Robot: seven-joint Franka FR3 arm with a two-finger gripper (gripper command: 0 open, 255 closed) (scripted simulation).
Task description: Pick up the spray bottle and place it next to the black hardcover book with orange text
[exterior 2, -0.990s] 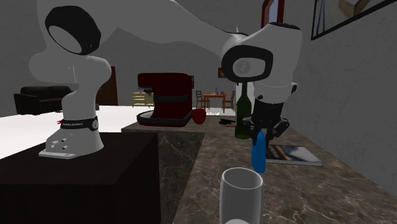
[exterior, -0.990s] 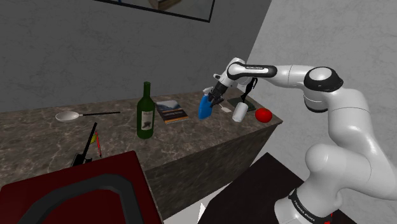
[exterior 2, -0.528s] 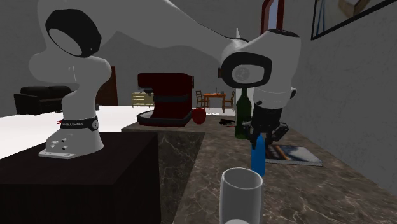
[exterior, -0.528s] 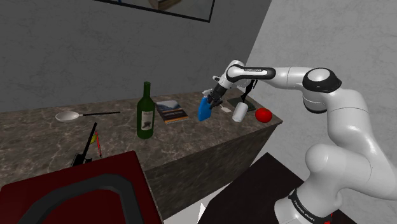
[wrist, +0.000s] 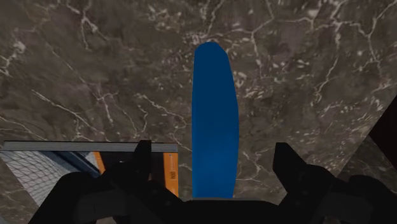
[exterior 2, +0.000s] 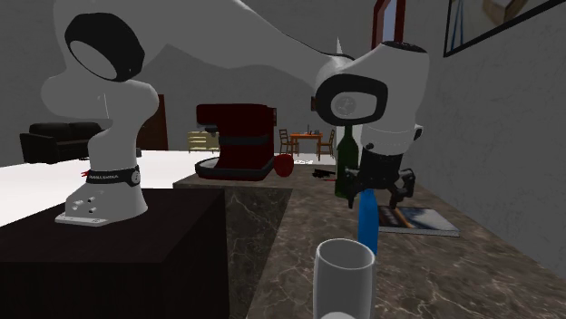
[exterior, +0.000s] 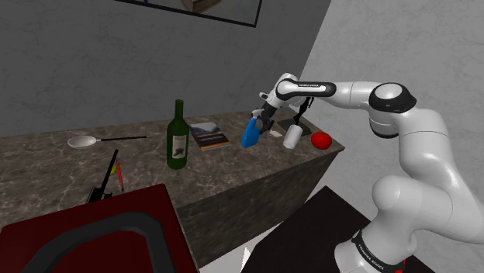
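Note:
The blue spray bottle stands on the dark marble counter, just to the shoulder view's right of the black book. My gripper hovers over the bottle's top with its fingers open. In the wrist view the bottle sits between the two fingertips and neither touches it; the book's corner with orange print lies beside it. From the second exterior view the bottle stands under the gripper, with the book flat behind it.
A green wine bottle stands beyond the book. A white cup and a red object sit near the counter's end. A spoon and pencils lie farther off. A dark red machine is nearest the shoulder camera.
The fingers, shut on the spray bottle a moment ago, have spread apart and let it go. The bottle stays standing on the counter by the book.

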